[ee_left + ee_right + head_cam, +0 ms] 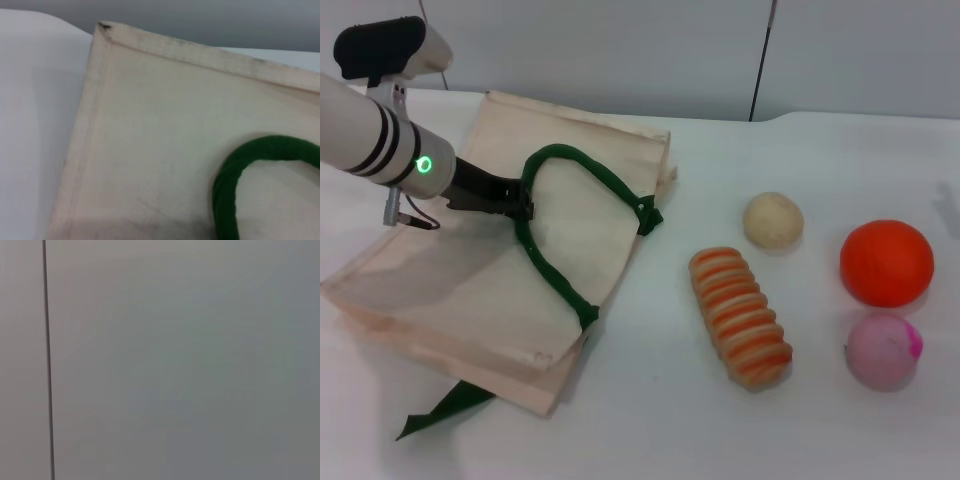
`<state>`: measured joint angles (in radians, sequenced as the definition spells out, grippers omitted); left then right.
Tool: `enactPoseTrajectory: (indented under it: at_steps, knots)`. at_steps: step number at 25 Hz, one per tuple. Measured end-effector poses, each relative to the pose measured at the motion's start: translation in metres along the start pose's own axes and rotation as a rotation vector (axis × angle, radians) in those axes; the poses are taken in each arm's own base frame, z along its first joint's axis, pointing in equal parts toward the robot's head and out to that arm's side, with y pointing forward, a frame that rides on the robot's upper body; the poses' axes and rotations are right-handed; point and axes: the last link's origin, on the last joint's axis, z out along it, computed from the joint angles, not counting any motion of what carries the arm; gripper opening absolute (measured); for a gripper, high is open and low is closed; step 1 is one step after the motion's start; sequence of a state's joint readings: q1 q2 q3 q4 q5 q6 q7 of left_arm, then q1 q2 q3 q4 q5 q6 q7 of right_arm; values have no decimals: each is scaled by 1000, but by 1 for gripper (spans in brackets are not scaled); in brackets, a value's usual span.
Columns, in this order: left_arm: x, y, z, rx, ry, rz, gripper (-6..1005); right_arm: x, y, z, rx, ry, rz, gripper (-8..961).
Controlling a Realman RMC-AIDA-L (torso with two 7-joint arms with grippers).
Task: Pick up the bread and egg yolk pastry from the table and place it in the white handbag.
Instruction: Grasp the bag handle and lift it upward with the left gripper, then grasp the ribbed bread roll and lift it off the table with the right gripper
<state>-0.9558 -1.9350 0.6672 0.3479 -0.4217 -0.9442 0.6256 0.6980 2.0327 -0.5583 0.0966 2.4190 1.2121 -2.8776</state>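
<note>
The white handbag (440,280) lies flat on the left of the table, its green rope handles (555,155) curling over it. My left gripper (520,205) reaches in from the left and is shut on one green handle near the bag's middle. The left wrist view shows the handbag cloth (150,140) close up, with a bend of green handle (235,175). The striped orange and cream bread (740,315) lies right of the bag. Behind it sits the pale beige egg yolk pastry (773,220). My right gripper is out of view, and its wrist view shows only a grey wall.
A smooth orange ball (886,262) and a pink ball (884,350) sit at the right of the white table (650,420). A loose green tab (440,410) trails from the bag's near corner.
</note>
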Motion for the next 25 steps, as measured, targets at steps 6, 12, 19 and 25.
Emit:
enactPoseTrajectory:
  at_steps: [6,12,19,25]
  knots:
    - [2,0,2,9,26,13,130,0,-1,-1,2,1,-1,878]
    - [8,7,-2,-65,131,11,128,4,-6,-7,14,15,-3,878]
    - [5,10,-45,-340,342,49,126,5,7,-8,-98,30,-10,878]
    - [-7,7,-83,-585,554,127,124,-5,32,-6,-498,99,-12,878]
